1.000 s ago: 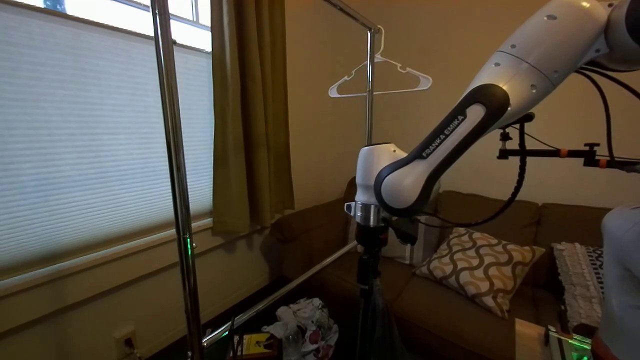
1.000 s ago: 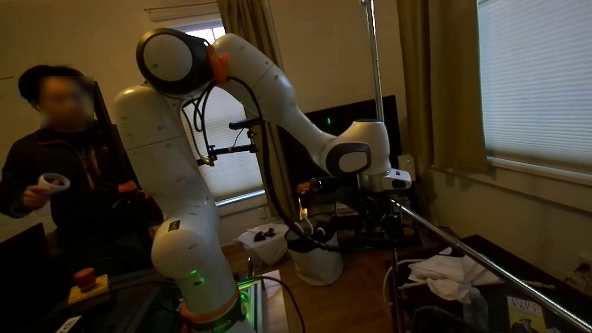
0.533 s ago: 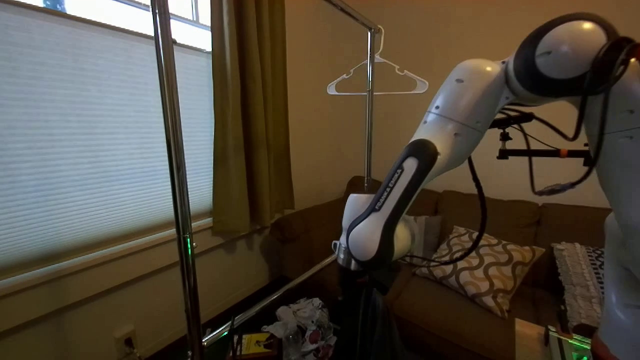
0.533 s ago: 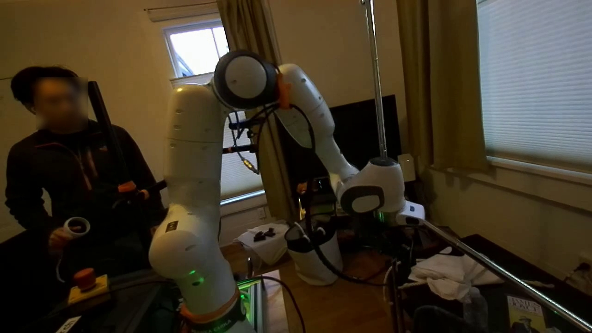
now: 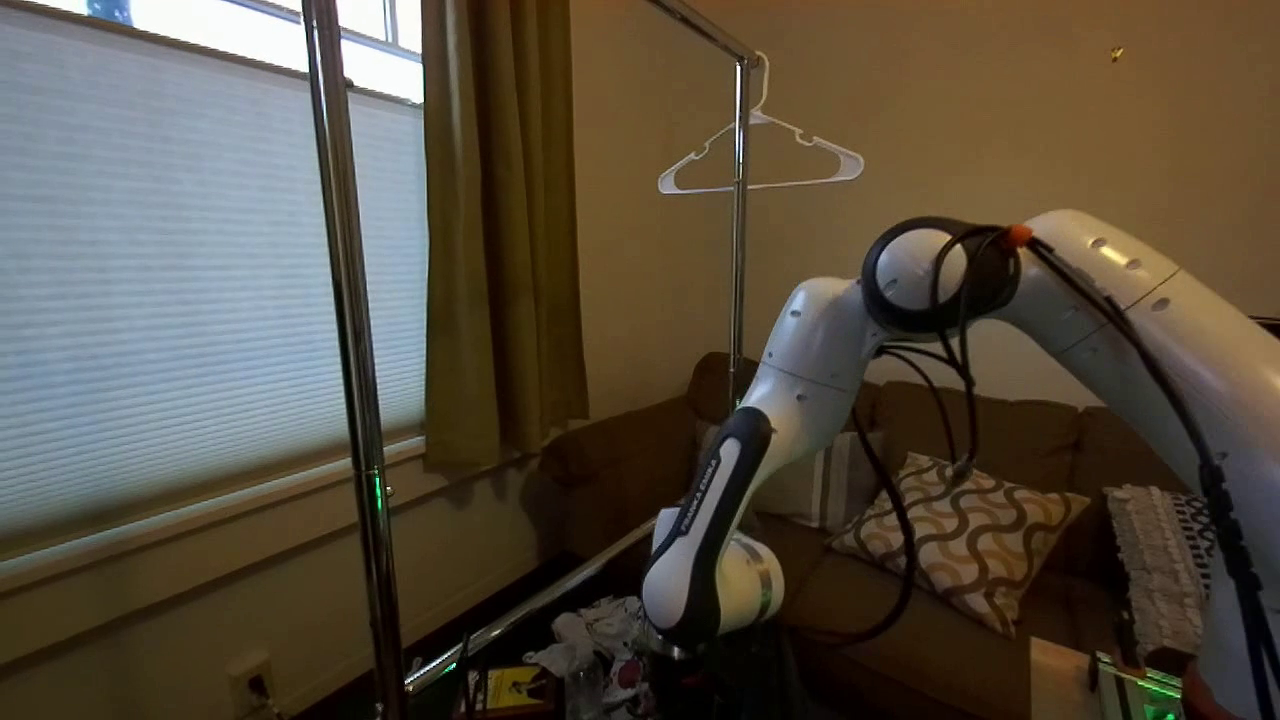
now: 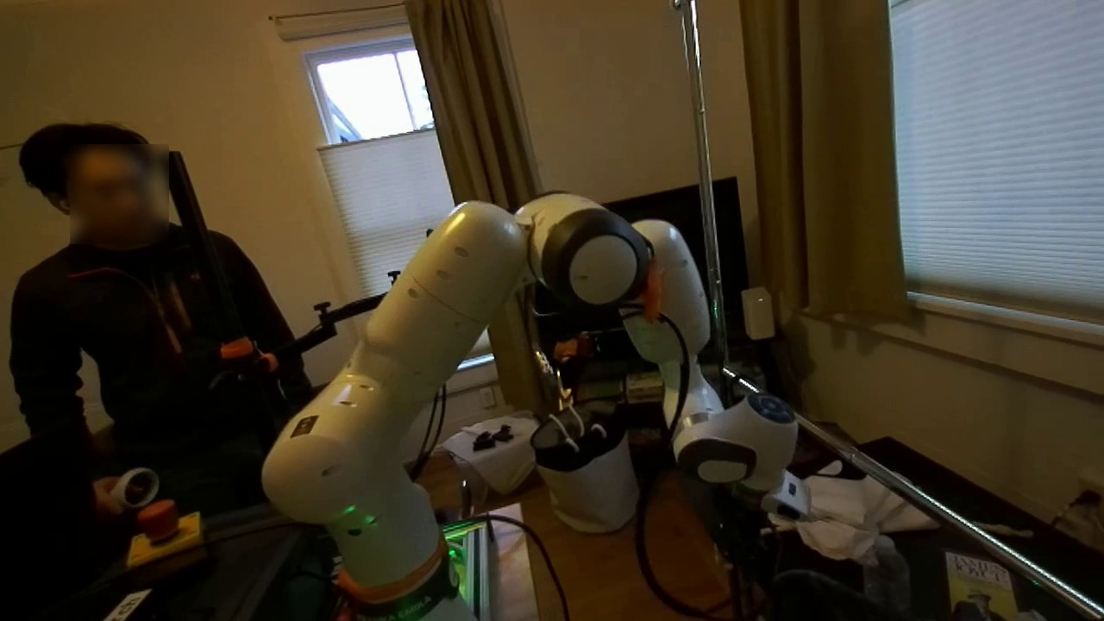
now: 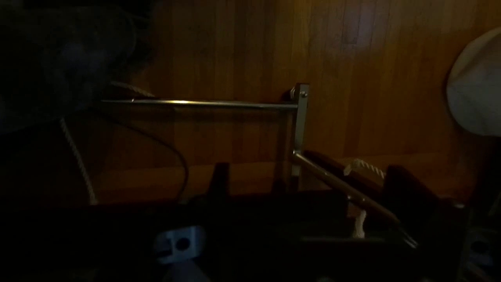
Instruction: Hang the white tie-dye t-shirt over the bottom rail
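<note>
Evidently, the arm (image 5: 820, 325) is hanging low near the bottom rail (image 6: 914, 492) because, I'm guessing, its work is lying down there. From the wrist view, the pincer (image 7: 331, 244) is standing wide, its fingers (image 7: 181, 243) sitting well apart and gripping nothing that I'm making out in the gloom. I'm not spotting the white tie-dye t-shirt with certainty: a crumpled white bundle (image 6: 849, 511) is lying on the dark desk (image 6: 957, 483) near the rail, perhaps the shirt, perhaps only a bag. No shirt is draping over the stretch of rail I'm seeing, so the hanging is waiting to be done, I'm judging. A hanger (image 5: 762, 117) is dangling from the far end of the top rail (image 5: 703, 28), presumably out of the way. At left, a person (image 6: 138, 328) is holding a white controller (image 6: 123, 488) near a red button (image 6: 159, 520), likely wanting a quick stop within reach. As for writing, "FRANKA EMIKA" is running along the arm's black-cased link (image 5: 706, 500), and a yellow book (image 6: 981, 586) is showing what I'm reading as "JAMES JOYCE".
</note>
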